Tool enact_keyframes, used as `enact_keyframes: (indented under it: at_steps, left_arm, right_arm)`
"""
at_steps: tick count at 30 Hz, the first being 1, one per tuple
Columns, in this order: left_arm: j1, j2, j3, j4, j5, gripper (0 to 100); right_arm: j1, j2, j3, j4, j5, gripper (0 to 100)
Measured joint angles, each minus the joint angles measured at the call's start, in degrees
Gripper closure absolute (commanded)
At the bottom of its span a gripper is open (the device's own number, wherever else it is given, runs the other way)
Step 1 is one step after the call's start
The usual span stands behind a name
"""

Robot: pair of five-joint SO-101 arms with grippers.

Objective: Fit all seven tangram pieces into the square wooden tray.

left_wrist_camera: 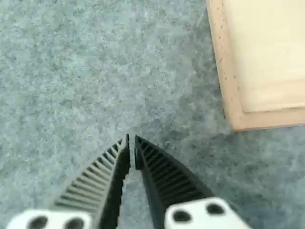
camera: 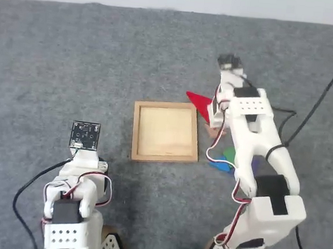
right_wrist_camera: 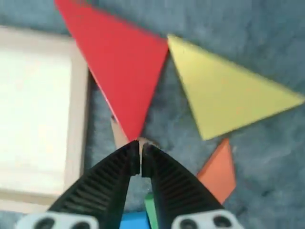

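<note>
The tray [camera: 136, 131] sits mid-frame in the high view. The right gripper [right_wrist_camera: 141, 145] is closed at the red triangle's [right_wrist_camera: 119, 67] tip. At lower left, the left gripper [left_wrist_camera: 132, 139] is closed over carpet [left_wrist_camera: 71, 71].

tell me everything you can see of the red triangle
The red triangle is a flat, smooth, plain-coloured piece lying on the grey mat just outside the wooden tray, beside its wall. One corner nearly meets the yellow triangle; another points at the right gripper, whose shut tips sit at it. Whether they pinch it is unclear.
</note>
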Motion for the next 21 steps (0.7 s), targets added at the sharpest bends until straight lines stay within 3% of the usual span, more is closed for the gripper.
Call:
enact_keyframes:
  at_steps: [5, 12, 16, 21]
  left_arm:
    - [0.00, 0.00, 0.00, 0.00, 0.00, 98]
    - [0.00, 0.00, 0.00, 0.00, 0.00, 98]
    - [0.00, 0.00, 0.00, 0.00, 0.00, 98]
    - [0.00, 0.00, 0.00, 0.00, 0.00, 98]
  right_arm:
    - [-4.66, 0.09, -6.86, 0.88, 0.00, 79.8]
    - [-10.64, 10.99, -9.32, -7.65, 0.00, 80.0]
    - [-10.90, 15.65, -10.02, -16.26, 0.00, 80.0]
    - [-11.08, 17.85, -13.10, -18.55, 0.00, 80.0]
